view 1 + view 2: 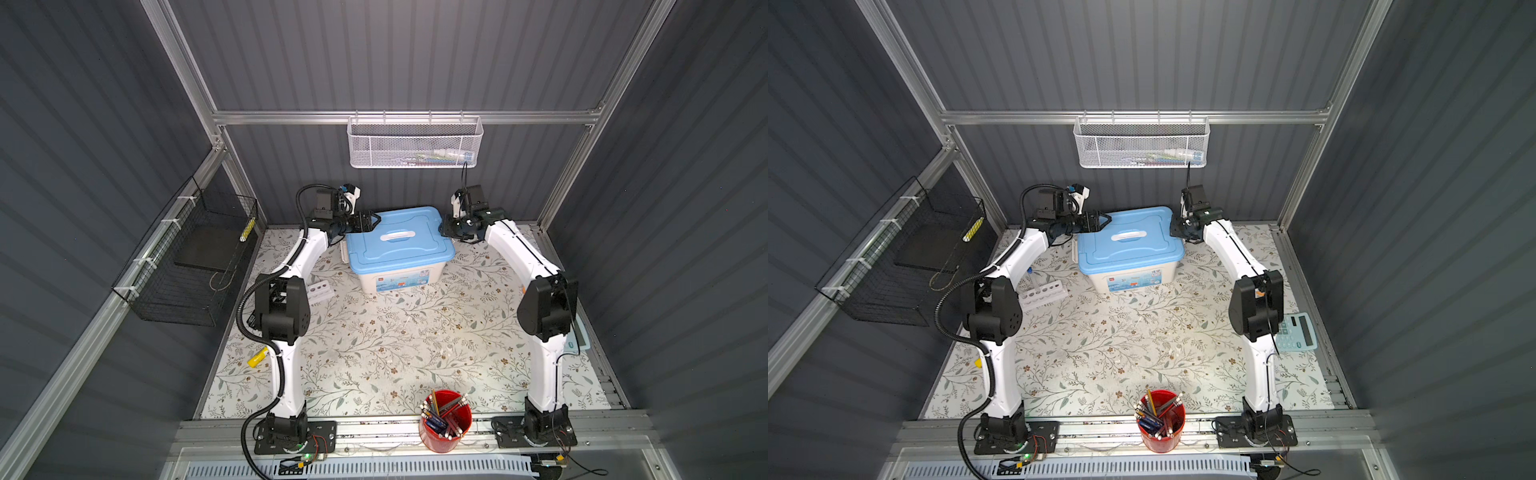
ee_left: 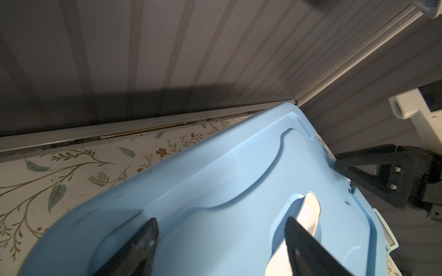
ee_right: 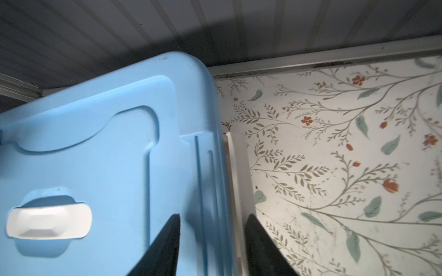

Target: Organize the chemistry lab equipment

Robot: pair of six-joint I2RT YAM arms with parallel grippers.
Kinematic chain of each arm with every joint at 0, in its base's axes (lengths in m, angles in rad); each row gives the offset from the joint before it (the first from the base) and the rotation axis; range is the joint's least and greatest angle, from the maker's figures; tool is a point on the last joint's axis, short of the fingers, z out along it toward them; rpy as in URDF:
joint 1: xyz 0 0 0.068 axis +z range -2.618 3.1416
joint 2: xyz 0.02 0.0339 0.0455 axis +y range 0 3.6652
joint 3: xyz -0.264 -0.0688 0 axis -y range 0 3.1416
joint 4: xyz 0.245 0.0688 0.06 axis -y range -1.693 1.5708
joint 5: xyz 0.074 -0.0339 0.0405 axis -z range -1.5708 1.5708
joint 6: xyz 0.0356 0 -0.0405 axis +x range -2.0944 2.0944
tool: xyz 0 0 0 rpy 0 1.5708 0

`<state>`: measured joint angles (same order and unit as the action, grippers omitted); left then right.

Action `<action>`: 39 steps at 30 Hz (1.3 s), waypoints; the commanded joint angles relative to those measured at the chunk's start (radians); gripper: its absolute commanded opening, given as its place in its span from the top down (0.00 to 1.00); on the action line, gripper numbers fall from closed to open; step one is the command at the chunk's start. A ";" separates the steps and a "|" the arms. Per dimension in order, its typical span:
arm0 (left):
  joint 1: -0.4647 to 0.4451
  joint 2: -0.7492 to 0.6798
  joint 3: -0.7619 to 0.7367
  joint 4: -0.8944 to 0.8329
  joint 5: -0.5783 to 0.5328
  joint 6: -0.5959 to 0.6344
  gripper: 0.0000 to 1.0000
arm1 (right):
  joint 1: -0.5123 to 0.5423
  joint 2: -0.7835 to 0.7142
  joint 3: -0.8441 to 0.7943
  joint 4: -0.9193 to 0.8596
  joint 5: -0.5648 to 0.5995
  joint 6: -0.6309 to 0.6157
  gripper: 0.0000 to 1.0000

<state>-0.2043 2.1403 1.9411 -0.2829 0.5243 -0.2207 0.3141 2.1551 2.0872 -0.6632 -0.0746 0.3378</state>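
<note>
Here, the white tube rack [image 1: 320, 291] sits on the flowered table [image 1: 374, 353] just left of the box [image 1: 395, 282], partly behind the left arm. In a top view one blue-capped tube [image 1: 1031, 274] stands at the rack's far end. The box stands at the back of the table with its blue lid [image 1: 415, 249] on. The left gripper [image 1: 371, 220] hangs over the lid's left end, fingers spread wide and holding nothing. The right gripper [image 1: 446, 229] is at the lid's right edge, one finger over the lid and one outside the white clasp [image 3: 239, 167], the gap narrow; whether they pinch it cannot be told. The red cup [image 1: 434, 440] of pencils stands at the front edge, the calculator [image 1: 1298, 332] by the right arm
</note>
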 commanded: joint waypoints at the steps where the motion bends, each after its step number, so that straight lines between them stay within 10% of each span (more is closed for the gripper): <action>1: -0.021 -0.016 -0.033 -0.053 0.046 0.003 0.17 | 0.038 0.047 0.060 -0.108 0.058 -0.031 0.57; 7: -0.021 -0.016 -0.038 -0.047 0.049 0.006 0.17 | 0.070 0.040 0.109 -0.154 0.131 -0.035 0.58; 13: -0.020 -0.019 -0.037 -0.048 0.049 0.010 0.17 | 0.052 -0.013 0.102 -0.162 0.167 -0.048 0.32; 27: -0.020 -0.022 -0.039 -0.057 0.045 0.016 0.17 | -0.018 -0.023 0.014 -0.081 -0.046 -0.041 0.20; 39: -0.020 -0.026 -0.037 -0.070 0.043 0.029 0.18 | -0.029 0.011 0.016 -0.073 -0.102 -0.030 0.35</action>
<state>-0.2043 2.1357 1.9266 -0.2657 0.5423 -0.2012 0.2886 2.1365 2.1075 -0.7444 -0.1547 0.3069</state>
